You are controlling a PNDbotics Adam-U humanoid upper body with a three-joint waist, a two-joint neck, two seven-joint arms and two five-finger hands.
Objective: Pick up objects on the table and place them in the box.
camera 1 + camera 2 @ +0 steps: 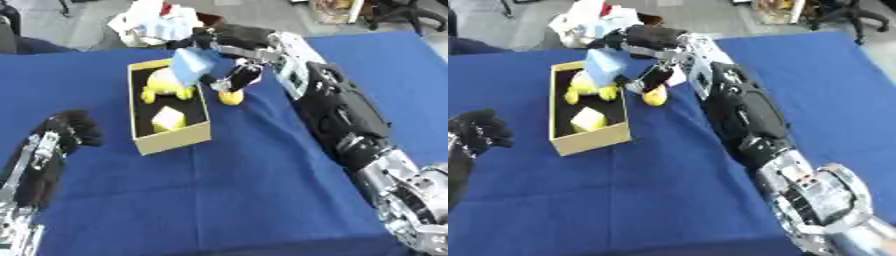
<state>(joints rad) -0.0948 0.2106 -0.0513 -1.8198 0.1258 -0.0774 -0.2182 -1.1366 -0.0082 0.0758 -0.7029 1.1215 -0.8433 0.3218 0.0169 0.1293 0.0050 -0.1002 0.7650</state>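
A yellow cardboard box (175, 138) with a dark inside lies on the blue table. In it are a pale yellow block (168, 119) and a yellow toy (163, 84) at the far end. My right hand (229, 46) reaches in from the right and is shut on a light blue block (192, 65), held over the box's far right rim. A small yellow thing (230, 97) lies on the cloth just right of the box, under the hand. My left hand (70, 131) hovers at the left, fingers open, holding nothing.
A blue cloth (219, 190) covers the table. A heap of white and blue stuff (157, 22) lies beyond the far edge. My right arm (341, 115) crosses the table's right half.
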